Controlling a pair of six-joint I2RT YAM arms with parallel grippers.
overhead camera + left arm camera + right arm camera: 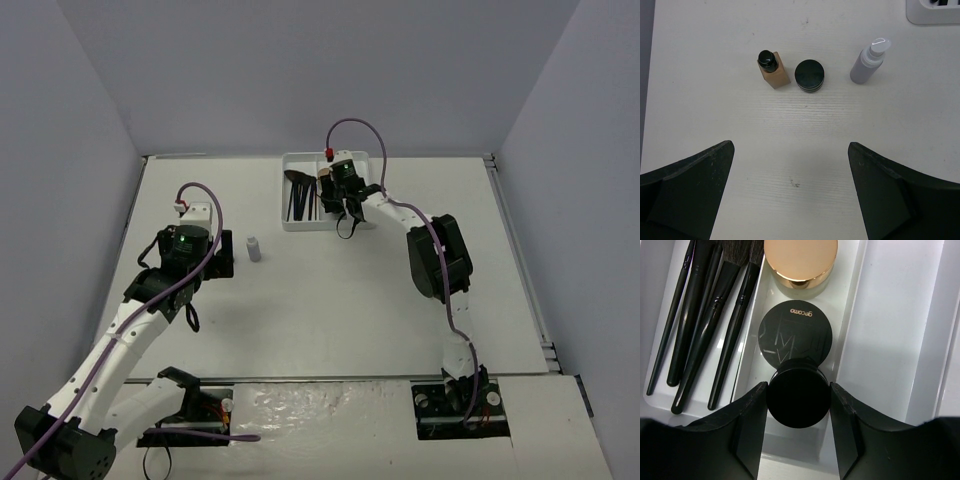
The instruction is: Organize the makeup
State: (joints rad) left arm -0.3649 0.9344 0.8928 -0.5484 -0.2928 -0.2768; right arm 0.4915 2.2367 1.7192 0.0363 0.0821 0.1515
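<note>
On the left we see the left gripper [791, 150] spread wide above the table [705, 110], holding nothing. Beyond its fingertips three things stand in a row. A tan bottle [774, 71] with a black cap comes first, with the table compact [809, 75] just beside it. Further right, and apart, is a pale bottle [867, 64] with a white cap.

Right of these sits the tray [900, 315]. Its left compartment holds the brushes [705, 315], lying lengthwise side by side. In the middle compartment a gold-lidded jar [800, 260] stands at the end away from the gripper, with a lettered compact [795, 335] just beside it. The right gripper [797, 387] is over the near end of this compartment, pinching the held compact [797, 402] by its sides. In the wrist view that compact overlaps the lettered compact's edge. Whether it touches the tray floor we cannot tell.
</note>
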